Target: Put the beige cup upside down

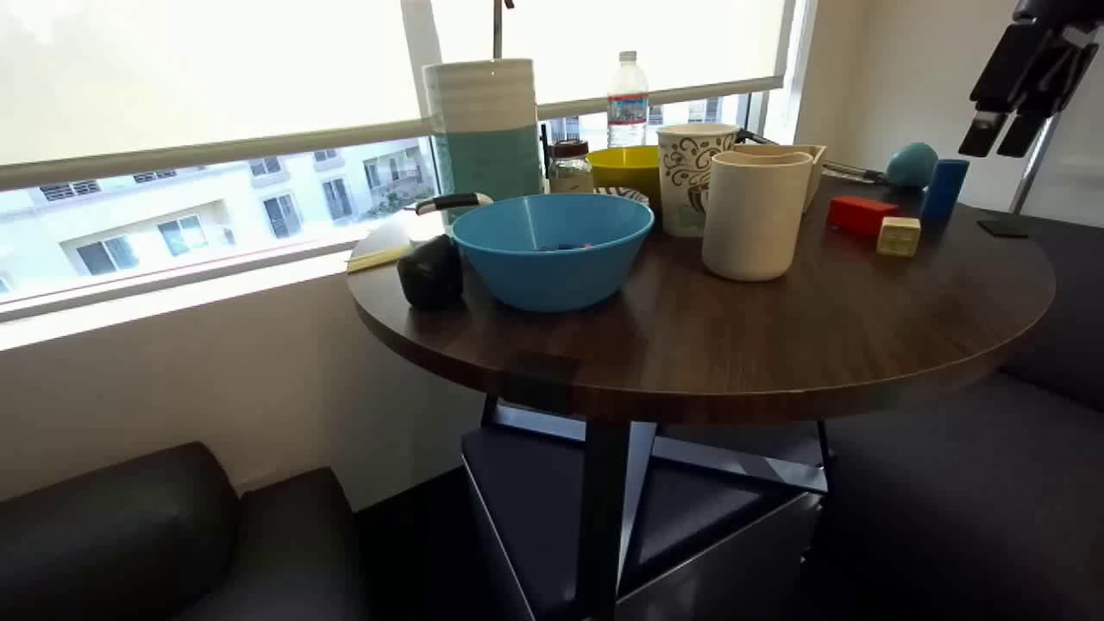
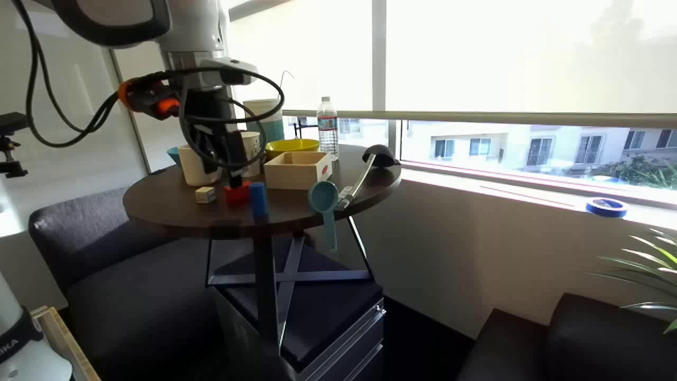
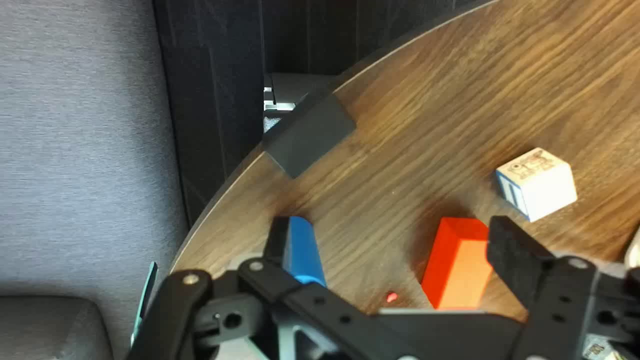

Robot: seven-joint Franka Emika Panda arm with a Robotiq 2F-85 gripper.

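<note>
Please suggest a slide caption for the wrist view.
Open gripper above the table, with red block, blue block and printed cube.

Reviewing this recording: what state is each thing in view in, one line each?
End effector: open, holding nothing
Beige cup: upright, not yet turned over
Patterned cup: upright
Blue bowl: right way up, something inside
Yellow bowl: right way up
Wooden box: open at the top
Jar: upright, lid on
Bottle: upright
Blue block: standing on end
Window blinds: partly lowered
</note>
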